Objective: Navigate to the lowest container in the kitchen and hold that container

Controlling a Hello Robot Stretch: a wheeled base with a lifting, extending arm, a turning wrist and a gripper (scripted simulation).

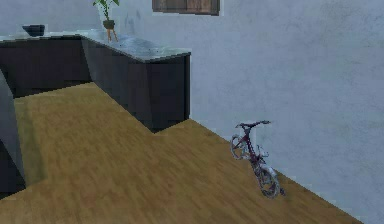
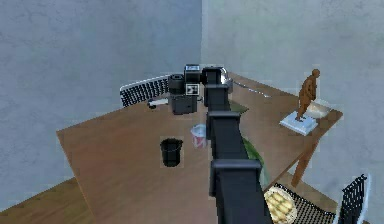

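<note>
A wood-floored room with pale walls. In the forward view, an L-shaped kitchen counter [image 1: 140, 60] with dark cabinets and a pale stone top runs along the upper left. On its far left end sits a dark bowl [image 1: 33, 30], and a potted plant [image 1: 108, 15] stands at the corner. This bowl is not the only container seen in the kitchen. A small bicycle [image 1: 255, 155] leans by the wall on the right, below a wood-framed picture [image 1: 186, 6]. In the arm side view, the dark arm [image 2: 226, 150] reaches out over a wooden table [image 2: 110, 145], with the gripper [image 2: 182, 98] near the table's far edge, just before a white wire chair [image 2: 148, 90]. How the jaws stand cannot be told, nor whether they hold anything. On the table left of the arm stand a small black cup [image 2: 171, 151] and a pale cup [image 2: 199, 135]. A brown statue [image 2: 310, 95] stands on the right end.
</note>
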